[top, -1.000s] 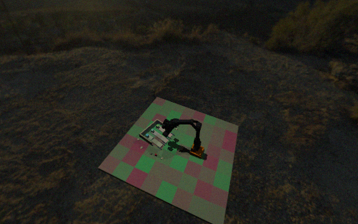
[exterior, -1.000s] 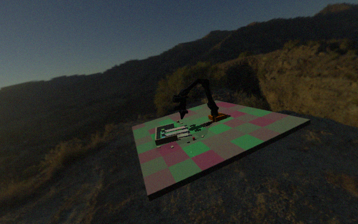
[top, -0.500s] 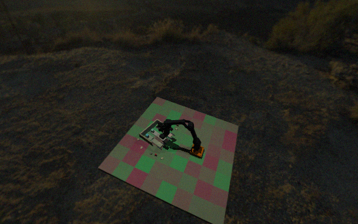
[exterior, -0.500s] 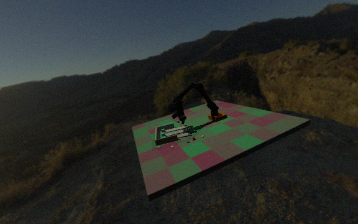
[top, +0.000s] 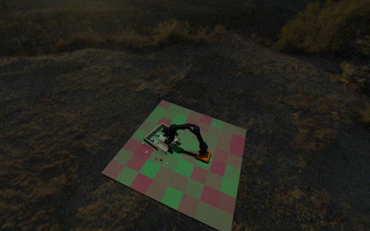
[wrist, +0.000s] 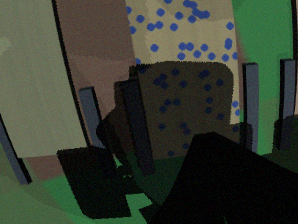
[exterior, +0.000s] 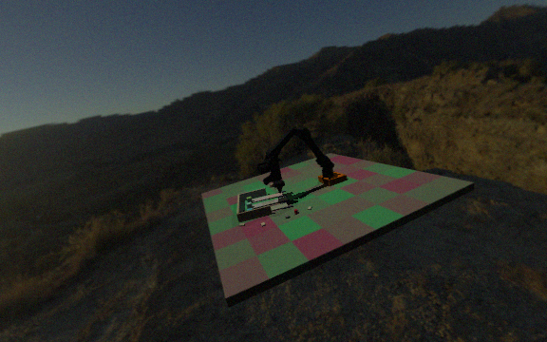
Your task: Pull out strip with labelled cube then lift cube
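A pale middle strip with blue dots lies with its near end under the gripper's shadow. A plain pale strip lies to its left. The third strip is partly behind the arm. Small cubes sit at the strips' far ends: a blue one, a middle one too small for its label to be read, and a green one. My gripper is shut and empty, pointing down over the near part of the strips. The cubes are outside the wrist view.
A walled tray surrounds the strips' far ends. Thin grey posts stand beside the strips' near ends. A red piece and several small pale and grey pieces lie beside the tray. The arm's orange base stands opposite.
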`<state>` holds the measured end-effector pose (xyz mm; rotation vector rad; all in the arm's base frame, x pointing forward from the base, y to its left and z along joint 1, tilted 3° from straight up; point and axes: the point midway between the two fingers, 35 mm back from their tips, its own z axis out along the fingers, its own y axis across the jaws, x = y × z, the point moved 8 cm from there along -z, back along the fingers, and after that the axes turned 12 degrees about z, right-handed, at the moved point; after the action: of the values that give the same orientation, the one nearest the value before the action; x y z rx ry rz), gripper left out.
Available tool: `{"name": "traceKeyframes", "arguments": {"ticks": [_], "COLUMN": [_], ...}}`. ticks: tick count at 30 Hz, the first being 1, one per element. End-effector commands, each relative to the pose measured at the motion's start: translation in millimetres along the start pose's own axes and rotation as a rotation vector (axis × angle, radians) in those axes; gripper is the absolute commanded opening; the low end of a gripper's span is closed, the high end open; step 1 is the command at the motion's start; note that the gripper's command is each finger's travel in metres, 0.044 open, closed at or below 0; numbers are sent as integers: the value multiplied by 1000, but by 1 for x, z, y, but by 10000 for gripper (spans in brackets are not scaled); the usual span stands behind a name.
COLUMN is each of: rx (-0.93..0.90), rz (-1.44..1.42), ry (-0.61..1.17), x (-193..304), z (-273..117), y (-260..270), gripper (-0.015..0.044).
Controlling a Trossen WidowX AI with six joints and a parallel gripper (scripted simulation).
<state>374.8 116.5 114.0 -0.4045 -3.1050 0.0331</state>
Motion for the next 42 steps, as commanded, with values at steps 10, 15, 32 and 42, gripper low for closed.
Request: {"name": "traceKeyframes", "arguments": {"ticks": [10,15,32,42], "rx": [2,2,2,2], "rz": [3,3,3,3], "ry": [8,8,9,9], "x": [2,3,6,6], "z": [23,31,45,46], "y": [-1,-2,-4,-4], "gripper": [0,0,0,0]}}
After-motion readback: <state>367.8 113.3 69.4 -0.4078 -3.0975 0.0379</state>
